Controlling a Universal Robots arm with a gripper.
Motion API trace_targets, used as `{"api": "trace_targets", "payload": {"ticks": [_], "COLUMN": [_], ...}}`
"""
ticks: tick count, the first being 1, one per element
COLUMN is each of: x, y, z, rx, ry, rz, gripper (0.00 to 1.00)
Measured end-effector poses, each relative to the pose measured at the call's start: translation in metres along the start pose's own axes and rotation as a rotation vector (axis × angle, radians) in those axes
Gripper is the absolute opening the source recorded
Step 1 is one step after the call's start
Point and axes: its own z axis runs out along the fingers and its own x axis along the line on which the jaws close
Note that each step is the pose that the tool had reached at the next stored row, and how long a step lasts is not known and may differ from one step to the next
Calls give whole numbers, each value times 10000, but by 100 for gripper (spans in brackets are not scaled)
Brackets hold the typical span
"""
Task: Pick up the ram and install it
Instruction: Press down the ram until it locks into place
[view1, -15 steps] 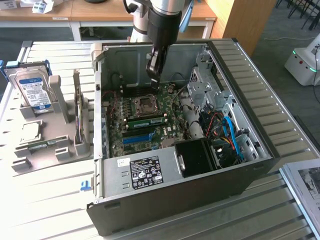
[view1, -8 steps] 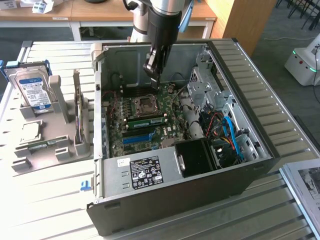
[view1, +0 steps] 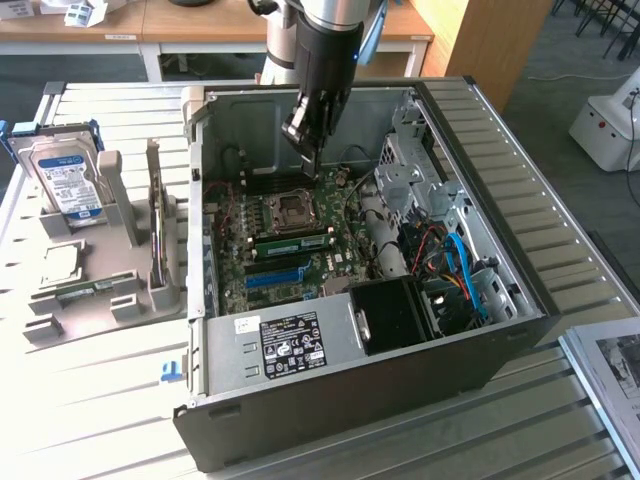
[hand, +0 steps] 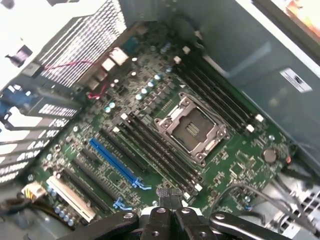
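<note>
Gripper (view1: 313, 165): shut tight, fingertips (hand: 176, 200) pressed together, nothing seen clamped between them. Hangs on the arm's dark wrist inside the open computer case (view1: 520, 330), tips pointing down at the motherboard (view1: 240, 270). Hovers above the board near the CPU socket (view1: 291, 208), on the far side of it in the exterior view; not seen touching anything there. In the wrist view, sits over the end of the row of black memory slots (hand: 150, 145) that run beside the socket, close to their white end latches; cannot tell whether in contact.

Ram (view1: 290, 241): green stick standing on its long edge in a slot, just beside the CPU socket, between the socket and the long blue slot (view1: 272, 275). Apart from the gripper, lower down and nearer the camera in the exterior view.

Outside the case, toward the exterior view's left: grey parts stand (view1: 120, 300) on the slatted table (view1: 90, 420). Holds a blue-labelled hard drive (view1: 65, 180) propped upright and a second thin green strip (view1: 78, 291) lying flat, too small to tell what.

Inside the case, at the near wall: power supply with a black label (view1: 290, 345), black fan block (view1: 395, 315) beside it, blue cables (view1: 465, 275) toward the exterior view's right.
</note>
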Motion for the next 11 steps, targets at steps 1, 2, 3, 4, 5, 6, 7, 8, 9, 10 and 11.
{"api": "trace_targets", "payload": {"ticks": [1, 2, 3, 4, 5, 6, 7, 8, 9, 10, 11], "x": [0, 0, 0, 0, 0, 0, 0, 0, 0, 0, 0], "y": [0, 0, 0, 0, 0, 0, 0, 0, 0, 0, 0], "z": [1, 1, 1, 2, 2, 3, 3, 4, 4, 5, 5], "rx": [1, 2, 3, 4, 6, 7, 9, 10, 11, 13, 14], "ry": [-9, -18, -26, -36, -45, -53, -62, -70, -79, -88, -98], "rz": [179, 359, 539, 734, 914, 1093, 1274, 1453, 1633, 1812, 2002], "gripper": [10, 10, 10, 10, 10, 10, 10, 10, 10, 10, 10]}}
